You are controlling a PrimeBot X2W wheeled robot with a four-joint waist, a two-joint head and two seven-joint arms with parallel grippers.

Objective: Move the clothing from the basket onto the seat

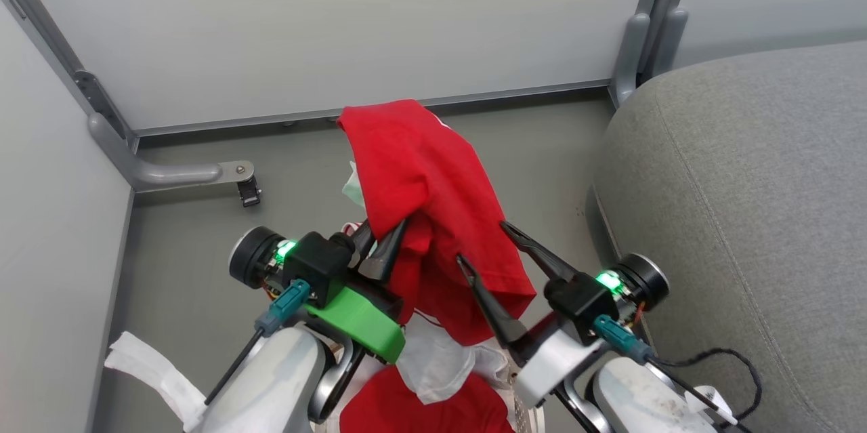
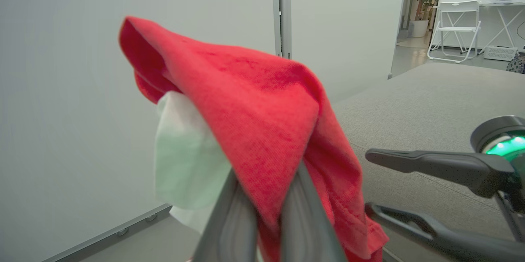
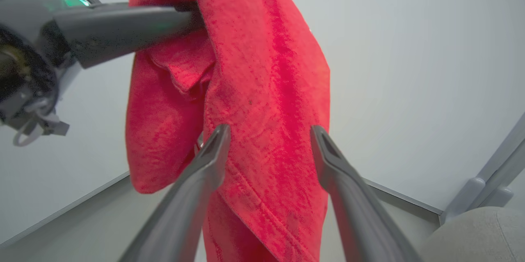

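Closest to me, under my forearms, a second red garment [image 1: 420,409] lies with the white liner cloth [image 1: 433,358] bunched over it. Beside them I can make out only a sliver of perforated wall, which I take to be the basket [image 1: 520,413]. So there is more to fetch after this piece.

Just above that, my left hand [image 1: 386,236] is clenched on a fold of the red jersey [image 1: 420,169]. Its two fingers are pressed together with the fabric pinched between them, and the jersey drapes up and over the tips like a hood. I judge it is held high so that the hanging cloth clears the basket rim on the way across. A pale cloth [image 2: 184,159] hangs under the red fold. I cannot tell whether it belongs to the jersey or is something caught up with it.

My right hand [image 1: 482,241] is released, with its fingers spread wide on either side of the jersey's hanging hem. It is close to the fabric but pinches nothing. It looks placed to take a second hold and keep the loose end from trailing.

Farther right, well apart from the jersey, the grey seat [image 1: 745,202] is bare where I can see it, so the jersey has to travel that way. Beyond the jersey lie the grey floor [image 1: 203,270] and the pale wall panels [image 1: 339,26].
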